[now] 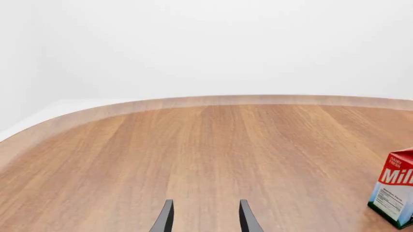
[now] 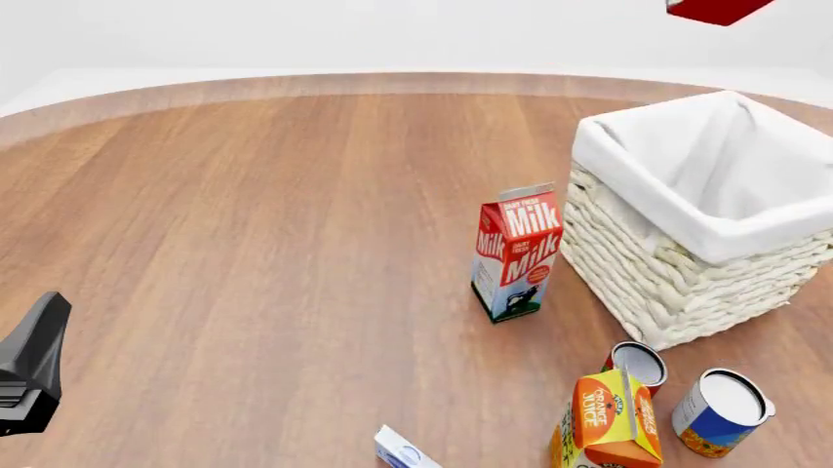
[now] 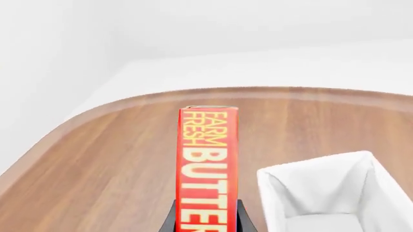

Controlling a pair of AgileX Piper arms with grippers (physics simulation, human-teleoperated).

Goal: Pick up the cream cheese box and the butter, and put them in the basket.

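Observation:
My right gripper (image 3: 206, 207) is shut on the butter (image 3: 206, 154), a red carton with yellow "FARM FRESH BUTTER" lettering, held edge-on. In the front view the butter (image 2: 716, 9) hangs high at the top edge, over the far side of the basket (image 2: 651, 283). The right wrist view shows the basket's white liner (image 3: 310, 169) just beside and below the carton. A corner of the cream cheese box (image 2: 401, 451), white with light blue marks, lies at the table's near edge. My left gripper (image 1: 206, 203) is open over bare wood with nothing between its fingers.
A red-and-white milk carton (image 2: 517, 255) stands just left of the basket, also seen as the milk carton (image 1: 395, 192) in the left wrist view. Near the front right are an orange juice carton (image 2: 607, 419) and two cans (image 2: 720, 411). Part of the left arm (image 2: 33, 375) shows at the left edge.

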